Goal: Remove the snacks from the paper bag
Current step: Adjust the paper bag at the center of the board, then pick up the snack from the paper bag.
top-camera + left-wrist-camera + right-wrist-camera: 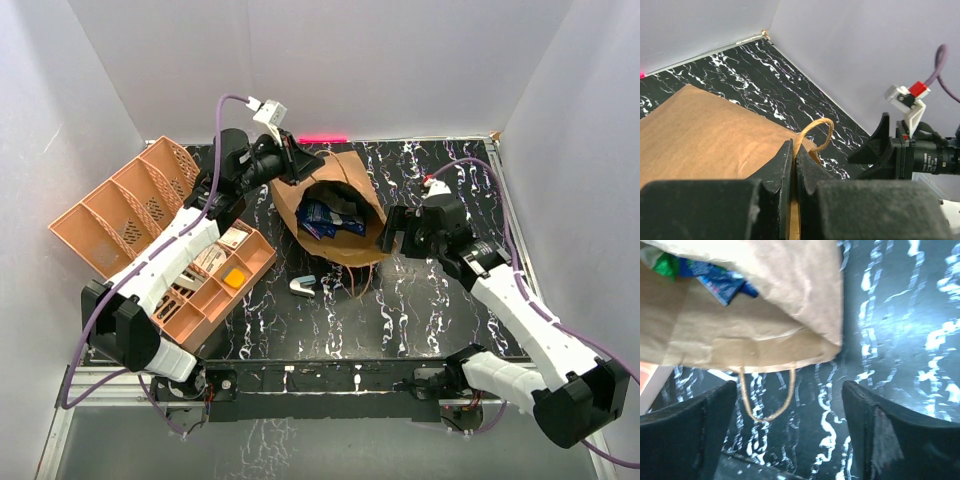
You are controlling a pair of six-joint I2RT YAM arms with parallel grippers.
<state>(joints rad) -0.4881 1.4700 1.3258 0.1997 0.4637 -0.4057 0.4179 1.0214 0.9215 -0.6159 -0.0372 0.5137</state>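
The brown paper bag [340,205] lies on the black marbled table with its mouth open toward the near side. Snack packets [330,217], dark blue among them, show inside it. In the right wrist view blue and green packets [715,277] show in the bag's mouth [755,335]. My left gripper [297,165] is shut on the bag's upper handle [812,132] at the far left of the bag. My right gripper [392,232] is open and empty just right of the bag's mouth, with the lower loop handle [767,395] between its fingers' view.
An orange divided tray [215,285] with small items stands left of the bag, its lid [120,210] open behind it. A small white and blue item [302,288] lies on the table near the bag's mouth. White walls close in the table.
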